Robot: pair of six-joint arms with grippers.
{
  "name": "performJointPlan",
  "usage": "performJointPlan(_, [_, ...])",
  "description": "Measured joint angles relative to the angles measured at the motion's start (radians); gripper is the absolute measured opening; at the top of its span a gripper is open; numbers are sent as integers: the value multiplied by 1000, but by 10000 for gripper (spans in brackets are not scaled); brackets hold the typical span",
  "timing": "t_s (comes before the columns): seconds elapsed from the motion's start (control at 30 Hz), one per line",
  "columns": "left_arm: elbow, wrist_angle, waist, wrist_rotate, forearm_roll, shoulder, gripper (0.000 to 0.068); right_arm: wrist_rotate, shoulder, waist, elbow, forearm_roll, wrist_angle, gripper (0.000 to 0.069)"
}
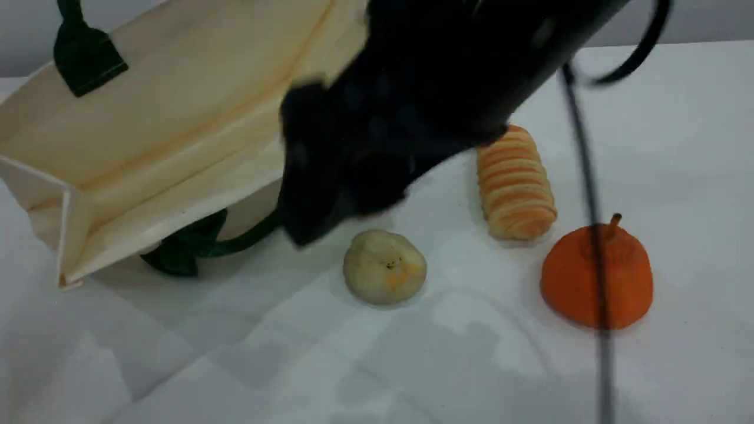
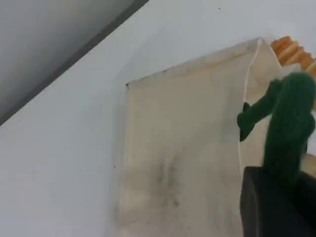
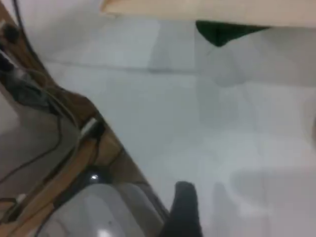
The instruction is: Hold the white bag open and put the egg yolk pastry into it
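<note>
Left pincer (image 2: 269, 210): pressed together on one thick dark green rope handle (image 2: 289, 118) of the large cream-white canvas tote bag (image 1: 177, 118). It lifts the upper rim so that the bag stands tilted at the left of the white cloth-covered table (image 1: 235, 353). The second handle (image 1: 188, 244) lies on the table beneath the bag.

Right pincer (image 1: 309, 221): spread wide and holding nothing. It hangs low in front of the bag's raised rim and just left of the round, domed, pale beige egg yolk pastry (image 1: 384, 268), which rests on the table apart from the fingers.

The right arm slants down from the upper right of the scene view and passes above the ridged orange-striped long roll (image 1: 516, 185). A round orange fruit-shaped piece with a stem (image 1: 596, 277) sits farther right.

Step in hand, as judged: the bag is held open and the pastry is not yet grasped. The next move calls for centring the spread fingers over the pastry, descending, and closing gently. The pastry must then go leftward into the bag's mouth without catching the rim.
</note>
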Motion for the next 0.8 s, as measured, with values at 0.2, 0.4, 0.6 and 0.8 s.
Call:
performJointPlan(0.2, [0,0,0,0,0,0,90,-14,157,1,-1,1,-67,575])
performJointPlan(0.4, [0,0,0,0,-1,0,90,-48,229,1,-5,11,-193,575])
performJointPlan(0.6, [-1,0,0,-1,-5,0,90,-46,300,0,-5,11,-384,575])
performJointPlan(0.8, [-1,0,0,-2,-29,0,90,-88,341,0,-5,9,-521,575])
